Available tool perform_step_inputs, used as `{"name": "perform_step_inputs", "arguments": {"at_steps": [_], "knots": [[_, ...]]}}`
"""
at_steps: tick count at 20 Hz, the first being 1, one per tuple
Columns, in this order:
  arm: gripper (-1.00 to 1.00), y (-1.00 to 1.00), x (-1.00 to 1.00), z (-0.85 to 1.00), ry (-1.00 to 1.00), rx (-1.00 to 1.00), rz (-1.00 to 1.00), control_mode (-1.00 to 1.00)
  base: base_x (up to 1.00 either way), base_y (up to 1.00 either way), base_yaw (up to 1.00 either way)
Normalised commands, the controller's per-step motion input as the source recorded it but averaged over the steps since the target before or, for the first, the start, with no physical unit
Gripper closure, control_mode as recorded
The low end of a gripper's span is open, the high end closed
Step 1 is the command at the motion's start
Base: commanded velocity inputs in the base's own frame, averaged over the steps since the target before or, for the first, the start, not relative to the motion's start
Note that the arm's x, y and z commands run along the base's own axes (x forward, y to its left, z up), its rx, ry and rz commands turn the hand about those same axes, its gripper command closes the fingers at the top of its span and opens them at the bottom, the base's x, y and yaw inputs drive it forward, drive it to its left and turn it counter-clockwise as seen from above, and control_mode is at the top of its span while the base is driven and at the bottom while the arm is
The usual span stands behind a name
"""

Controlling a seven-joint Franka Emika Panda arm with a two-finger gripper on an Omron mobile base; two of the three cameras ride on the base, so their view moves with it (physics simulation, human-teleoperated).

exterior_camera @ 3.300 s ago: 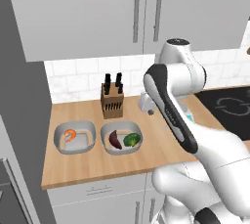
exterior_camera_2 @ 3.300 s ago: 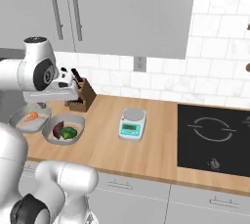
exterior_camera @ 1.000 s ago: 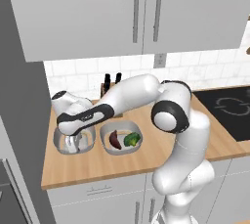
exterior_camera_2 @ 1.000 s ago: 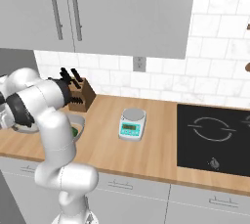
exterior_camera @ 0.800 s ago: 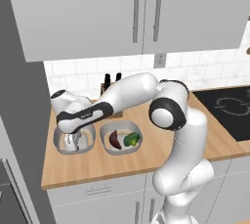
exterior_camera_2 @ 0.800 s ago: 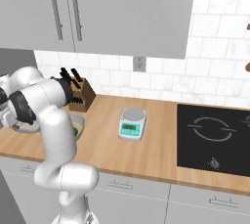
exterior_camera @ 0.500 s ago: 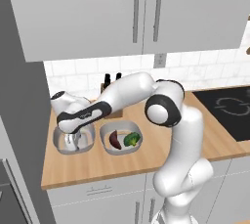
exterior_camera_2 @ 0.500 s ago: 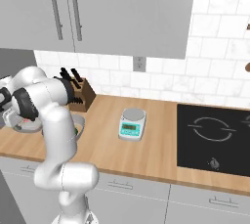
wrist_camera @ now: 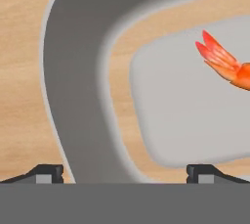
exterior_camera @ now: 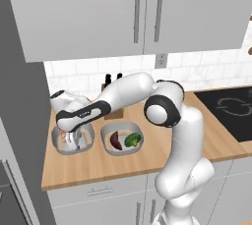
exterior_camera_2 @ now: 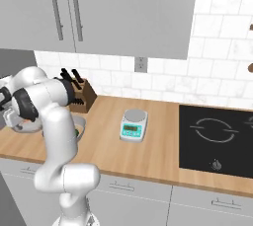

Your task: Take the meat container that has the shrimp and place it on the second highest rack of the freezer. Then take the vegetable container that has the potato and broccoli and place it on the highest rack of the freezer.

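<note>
Below, the meat container (wrist_camera: 78, 96) held a shrimp (wrist_camera: 225, 64) — its rim between the wide-open, empty fingers (wrist_camera: 46, 173).

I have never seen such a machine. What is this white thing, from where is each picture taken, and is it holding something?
The white thing is a robot arm in a computer-drawn kitchen. Two pictures come from cameras behind the arm, one to its left and one to its right, looking over the counter. The third comes from a camera on the hand, looking along the gripper.

On the counter stand two grey trays. One tray has a shrimp; the other tray has a potato and broccoli. Behind them is a knife block, and further along a small scale and a black cooktop.

The gripper is open, one fingertip either side of the shrimp tray's rim. It holds nothing.
</note>
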Motion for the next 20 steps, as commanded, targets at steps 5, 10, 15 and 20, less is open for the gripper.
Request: {"name": "perform_step_inputs", "arguments": {"at_steps": [5, 10, 15, 20], "knots": [[-1.00, 0.00, -0.45, 0.00, 0.00, 0.00, 0.00, -1.00, 0.00, 0.00, 0.00], [-1.00, -0.02, -0.03, -0.09, -0.02, 0.00, 0.00, -1.00, 0.00, 0.00, 0.00], [-1.00, -0.01, 0.24, -0.46, -0.06, 0.00, 0.06, -1.00, 0.00, 0.00, 0.00], [-1.00, 0.00, 0.00, -0.26, -0.02, 0.00, 0.01, -1.00, 0.00, 0.00, 0.00]]}}
